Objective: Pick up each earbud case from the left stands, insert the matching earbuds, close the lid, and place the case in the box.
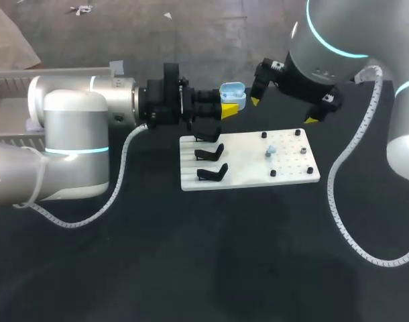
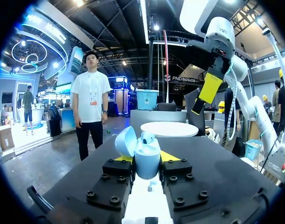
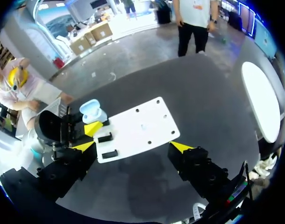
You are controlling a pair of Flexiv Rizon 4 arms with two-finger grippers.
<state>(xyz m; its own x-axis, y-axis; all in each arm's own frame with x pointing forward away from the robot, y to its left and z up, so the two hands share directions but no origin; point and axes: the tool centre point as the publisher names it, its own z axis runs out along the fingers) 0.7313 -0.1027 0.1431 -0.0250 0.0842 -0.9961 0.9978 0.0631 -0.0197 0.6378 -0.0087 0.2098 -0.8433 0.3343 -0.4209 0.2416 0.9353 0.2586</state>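
Note:
My left gripper (image 1: 231,105) is shut on a light-blue earbud case (image 1: 232,94), held above the far edge of the white board (image 1: 248,176). In the left wrist view the case (image 2: 147,161) sits between the yellow tips with its lid (image 2: 125,141) open and one earbud (image 2: 148,137) in it. Another pale earbud (image 1: 270,151) rests on the board. My right gripper (image 1: 283,110) hangs open just right of the case, above the board's far side, with nothing between its fingers. In its own view the right gripper (image 3: 133,146) looks down on the board (image 3: 142,126) and the case (image 3: 93,111).
Three black stands (image 1: 210,153) line the board's left part, all bare. Small black pegs (image 1: 297,133) dot its right part. A pale box (image 1: 10,107) lies at the far left behind my left arm. Dark tabletop stretches in front of the board.

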